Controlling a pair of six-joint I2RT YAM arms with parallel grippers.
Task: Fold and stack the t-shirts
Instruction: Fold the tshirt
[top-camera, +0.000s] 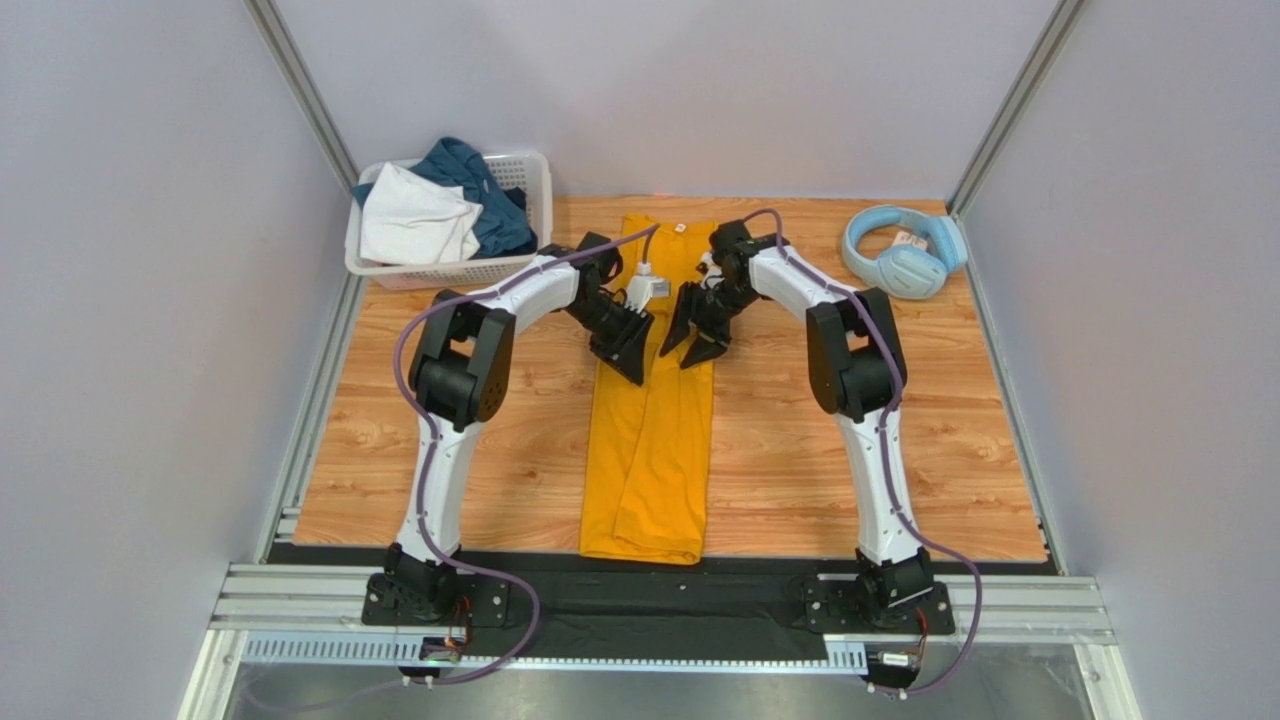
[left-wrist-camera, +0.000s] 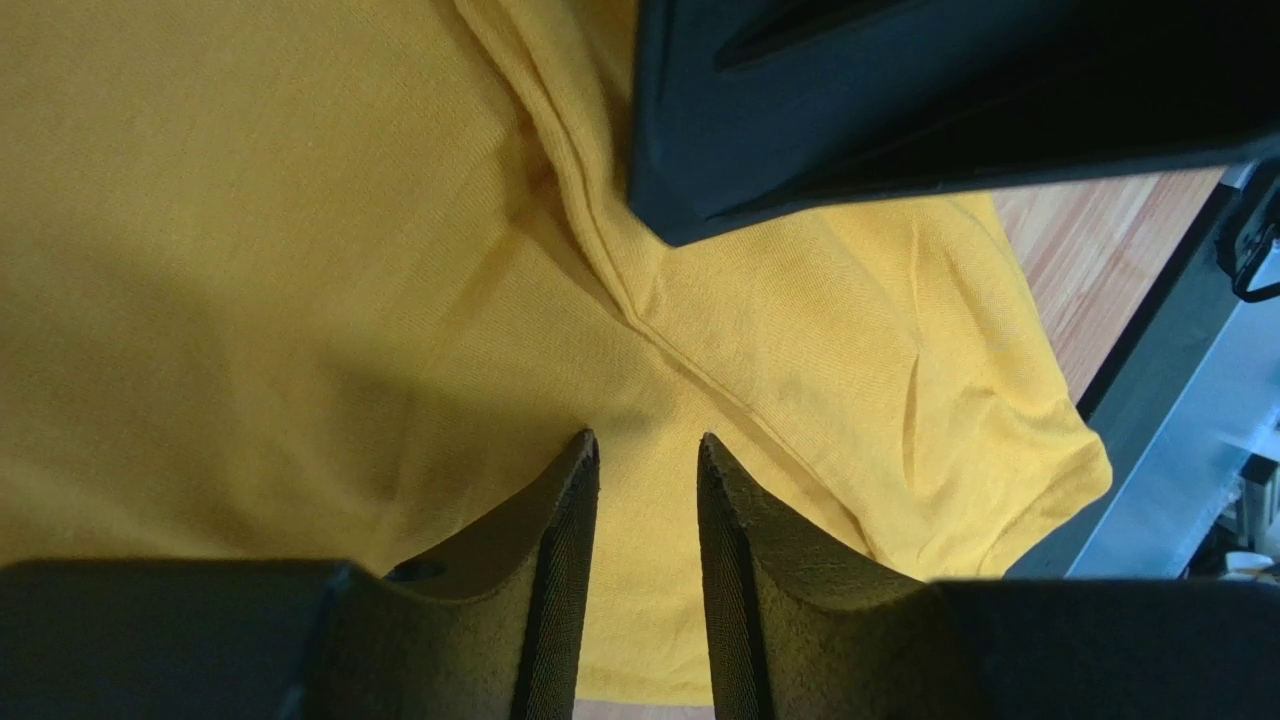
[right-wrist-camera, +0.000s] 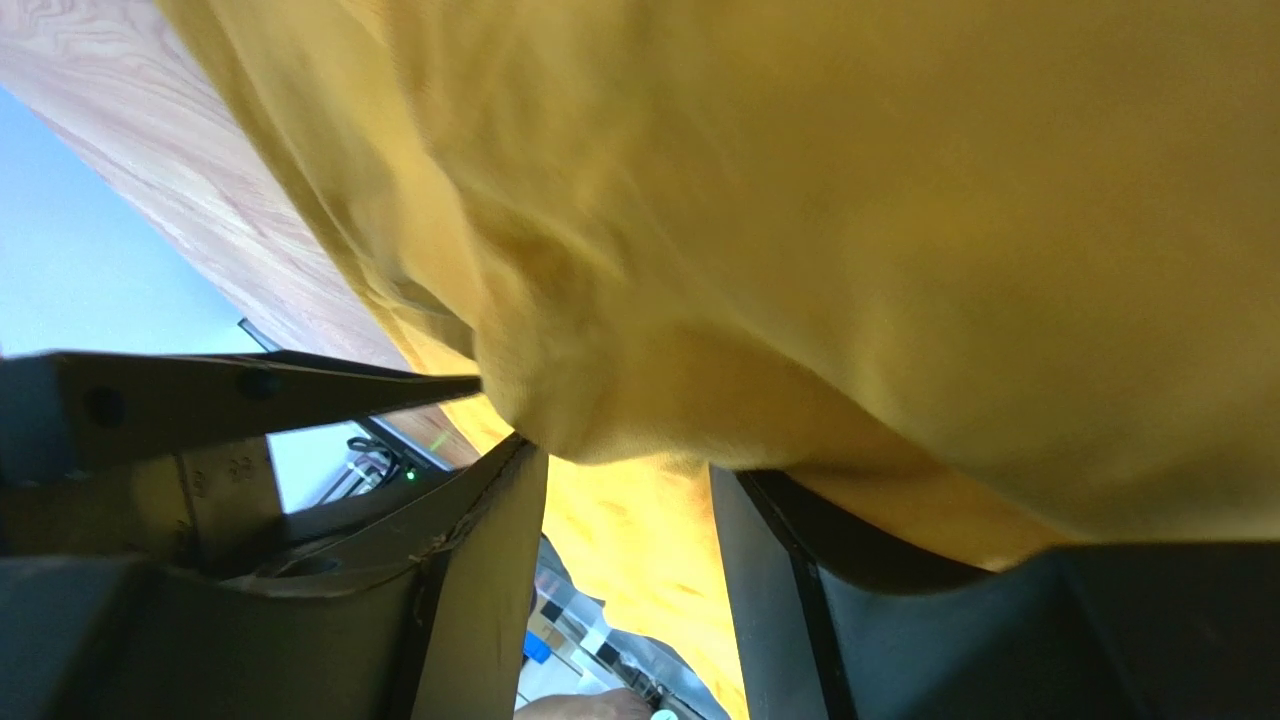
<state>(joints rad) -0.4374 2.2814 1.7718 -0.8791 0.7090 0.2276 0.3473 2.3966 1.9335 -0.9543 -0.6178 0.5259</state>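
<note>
A mustard-yellow t-shirt (top-camera: 654, 465) lies folded into a long narrow strip down the middle of the wooden table. Both grippers hang over its upper half, side by side. My left gripper (top-camera: 624, 357) points down at the cloth (left-wrist-camera: 301, 225). Its fingers (left-wrist-camera: 646, 438) stand apart with nothing between them. My right gripper (top-camera: 691, 342) is at the strip's right edge. In the right wrist view, a fold of yellow cloth (right-wrist-camera: 902, 225) drapes over its fingertips and hides them. The jaws below (right-wrist-camera: 616, 465) stand apart. A white garment (top-camera: 413, 218) and a teal-blue one (top-camera: 489, 188) lie in the basket.
The white lattice basket (top-camera: 436, 276) stands at the back left corner. Light-blue headphones (top-camera: 897, 252) lie at the back right. Bare wood shows on both sides of the yellow strip. Grey walls close in the table. A dark part of the right gripper (left-wrist-camera: 932, 105) fills the top of the left wrist view.
</note>
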